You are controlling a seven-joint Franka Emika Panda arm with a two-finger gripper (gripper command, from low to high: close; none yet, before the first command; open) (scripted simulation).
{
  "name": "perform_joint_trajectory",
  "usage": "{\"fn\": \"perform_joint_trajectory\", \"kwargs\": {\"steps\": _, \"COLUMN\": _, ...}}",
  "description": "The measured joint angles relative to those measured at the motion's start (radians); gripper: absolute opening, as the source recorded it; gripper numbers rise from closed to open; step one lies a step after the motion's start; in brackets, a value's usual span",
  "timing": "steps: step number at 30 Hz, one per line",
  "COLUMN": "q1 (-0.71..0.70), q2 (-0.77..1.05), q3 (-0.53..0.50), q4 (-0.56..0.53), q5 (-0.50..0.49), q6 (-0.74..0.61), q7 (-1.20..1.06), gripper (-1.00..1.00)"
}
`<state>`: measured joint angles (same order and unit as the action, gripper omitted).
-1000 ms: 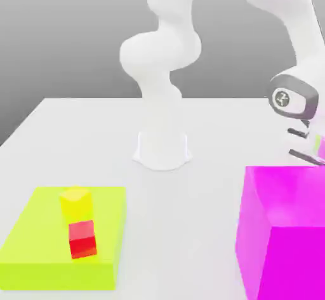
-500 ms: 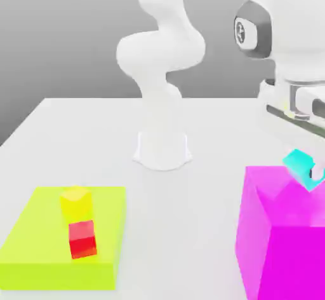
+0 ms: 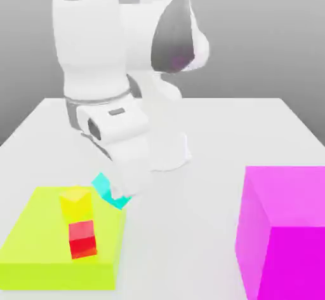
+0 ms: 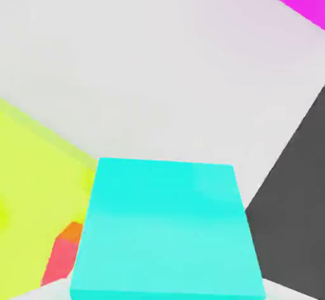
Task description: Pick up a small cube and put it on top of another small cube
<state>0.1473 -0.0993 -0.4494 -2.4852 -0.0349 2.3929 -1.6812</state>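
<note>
Claw [image 3: 117, 194]: gripping cyan cube [image 3: 103, 187], tilted | I've swung it off magenta block [image 3: 289, 260] | yellow cube [image 3: 76, 207] now near claw, height gap unclear | placing looks next

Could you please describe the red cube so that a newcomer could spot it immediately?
Find the flat lime-green block on the exterior view's left. Two small cubes show against it; you want the red one, nearer the block's front edge. Its colour sets it apart from the yellow cube just behind.
</note>
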Motion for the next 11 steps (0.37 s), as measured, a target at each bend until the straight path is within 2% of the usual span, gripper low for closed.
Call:
{"fn": "perform_joint_trajectory", "kwargs": {"steps": 3, "q1": -0.005, "q2": 0.041, "q3": -0.009, "q4": -0.010, "q5": 0.001, "q6": 0.049, "q7": -0.065, "gripper": -1.00}}
{"fn": "perform_joint_trajectory", "kwargs": {"steps": 9, "q1": -0.001, "q2": 0.168, "q3": -0.007, "q4": -0.033, "q5": 0.096, "q6": 0.185, "q7": -0.143, "gripper": -1.00}}
{"fn": "perform_joint_trajectory", "kwargs": {"steps": 10, "q1": -0.003, "q2": 0.183, "q3": -0.005, "q4": -0.036, "q5": 0.107, "q6": 0.201, "q7": -0.152, "gripper": 1.00}}
{"fn": "perform_joint_trajectory", "kwargs": {"steps": 11, "q1": -0.003, "q2": 0.183, "q3": -0.005, "q4": -0.036, "q5": 0.107, "q6": 0.201, "q7": -0.151, "gripper": 1.00}}
